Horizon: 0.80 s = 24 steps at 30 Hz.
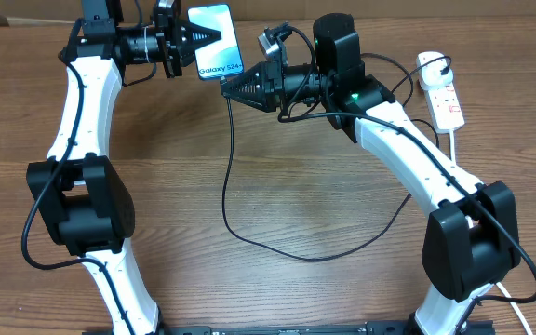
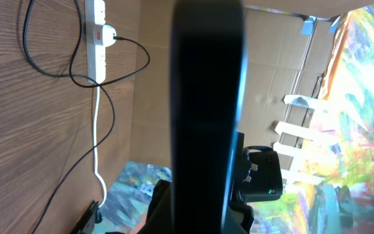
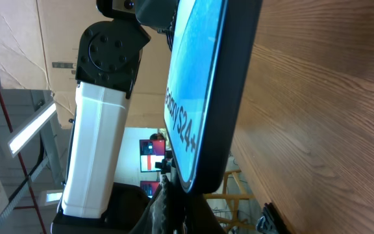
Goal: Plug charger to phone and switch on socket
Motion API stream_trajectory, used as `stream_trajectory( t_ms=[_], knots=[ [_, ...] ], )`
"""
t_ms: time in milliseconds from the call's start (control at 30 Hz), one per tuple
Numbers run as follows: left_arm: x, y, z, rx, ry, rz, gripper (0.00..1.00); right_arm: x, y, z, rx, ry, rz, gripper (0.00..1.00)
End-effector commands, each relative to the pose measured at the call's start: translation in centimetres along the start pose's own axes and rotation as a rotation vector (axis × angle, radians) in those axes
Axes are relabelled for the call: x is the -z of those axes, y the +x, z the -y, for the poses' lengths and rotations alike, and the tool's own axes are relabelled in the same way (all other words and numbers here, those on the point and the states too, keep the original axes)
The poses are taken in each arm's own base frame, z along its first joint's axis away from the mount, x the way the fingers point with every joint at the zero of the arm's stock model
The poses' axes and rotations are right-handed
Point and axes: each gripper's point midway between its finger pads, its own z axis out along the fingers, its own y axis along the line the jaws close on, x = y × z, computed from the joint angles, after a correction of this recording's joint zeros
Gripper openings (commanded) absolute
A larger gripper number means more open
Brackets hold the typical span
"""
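My left gripper (image 1: 205, 40) is shut on the phone (image 1: 221, 28) and holds it above the table's far edge, screen up, with "Galaxy S24+" at its near end. In the left wrist view the phone (image 2: 206, 97) is a dark slab between the fingers (image 2: 200, 218). My right gripper (image 1: 231, 88) is shut on the charger's connector tip, right at the phone's lower edge; whether it is inserted is hidden. The right wrist view shows the phone (image 3: 197, 84) just above the fingers (image 3: 174, 208). The black cable (image 1: 226, 186) loops over the table to its plug (image 1: 435, 67) in the white socket strip (image 1: 445, 93).
The strip (image 2: 96, 39), the plug (image 2: 107, 32) and the thick white cord (image 2: 98, 130) also show in the left wrist view. The cable's slack lies across the middle of the table (image 1: 296, 253). Cardboard walls stand behind the table.
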Motion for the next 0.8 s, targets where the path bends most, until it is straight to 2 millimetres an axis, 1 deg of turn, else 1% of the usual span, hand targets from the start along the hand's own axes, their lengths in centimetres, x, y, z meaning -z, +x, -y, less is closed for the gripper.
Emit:
stream_trajectory(
  t_ms=[0,300,533,767],
  knots=[
    [-0.22,1.06,1.29,-0.016,0.036,-0.052,0.04,-0.23,-0.64,-0.15,0.014,0.006,0.028,0.04],
    [-0.21,1.16,1.37,-0.017,0.040,-0.057,0.04,-0.24,-0.89,-0.05,0.005,0.012,0.043,0.04],
    [-0.15,1.40,1.56,-0.020,0.051,-0.072,0.04,-0.18,-1.23,-0.72,0.003,-0.008,0.054,0.04],
    [-0.15,1.43,1.57,-0.020,0.053,-0.074,0.04,-0.15,-1.25,-0.71,-0.003,-0.008,0.055,0.04]
  ],
)
